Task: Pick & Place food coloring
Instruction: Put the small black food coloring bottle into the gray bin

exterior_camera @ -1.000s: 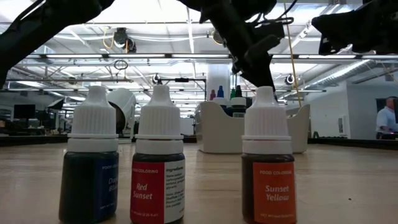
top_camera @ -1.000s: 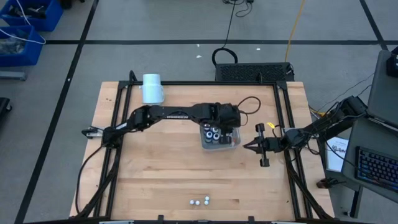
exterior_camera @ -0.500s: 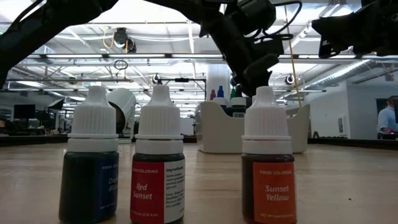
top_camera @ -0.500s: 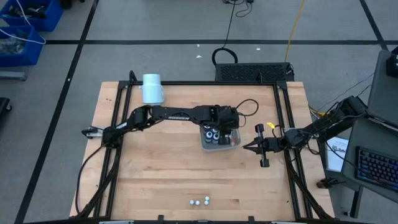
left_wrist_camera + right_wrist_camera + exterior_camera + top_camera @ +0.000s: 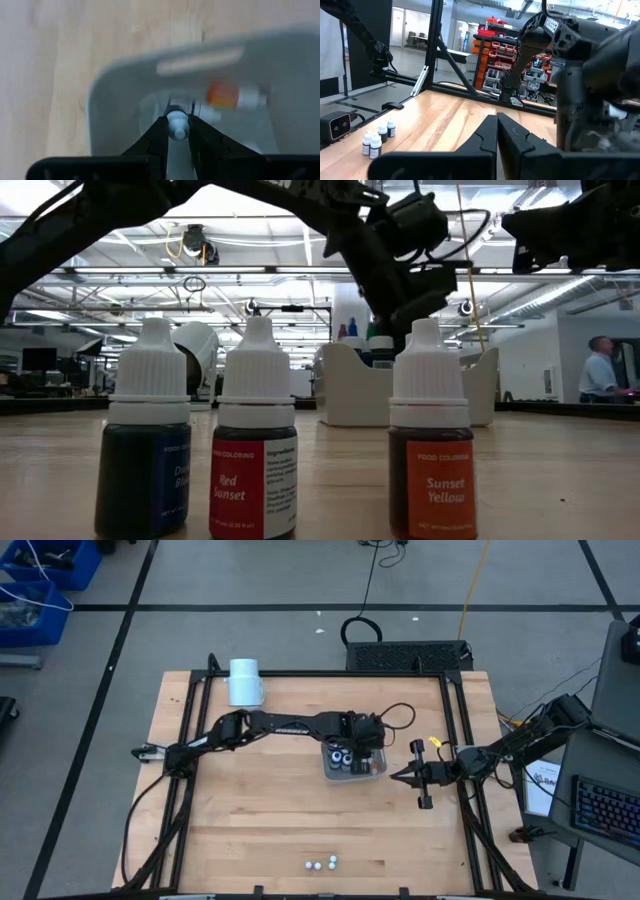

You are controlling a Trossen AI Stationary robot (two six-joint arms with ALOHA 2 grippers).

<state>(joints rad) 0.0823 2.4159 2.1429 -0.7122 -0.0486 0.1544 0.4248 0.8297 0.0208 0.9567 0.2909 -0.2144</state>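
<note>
Four food coloring bottles (image 5: 320, 864) stand on their bases near the table's near edge. The low view shows three of them close up: blue (image 5: 146, 450), red (image 5: 255, 450) and yellow (image 5: 431, 450). More bottles sit in the translucent tray (image 5: 372, 776) at mid-table. My left gripper (image 5: 362, 752) reaches down over the tray (image 5: 125, 85), shut on a white-capped bottle (image 5: 176, 125). An orange bottle (image 5: 222, 95) lies inside the tray. My right gripper (image 5: 398, 777) waits shut to the right of the tray, touching nothing. My left gripper pinches a small food coloring bottle by its white cap (image 5: 177, 120) between the two fingertips (image 5: 159, 131). It comes from above, pointing down into the tray. The fingers hide the bottle's body, so whether it is lifted clear or resting in the tray cannot be told.
A pale blue cylinder (image 5: 245, 682) lies near the table's far left corner. Black frame rails (image 5: 190, 740) run along the table's left and right sides. Bare wood lies between the tray and the four near bottles. A person (image 5: 600, 370) shows in the room beyond.
My left gripper has shifted slightly over the tray toward the table's right and near side, and its wrist has sunk a little in the low view. The four near bottles and my right arm have stayed still.
</note>
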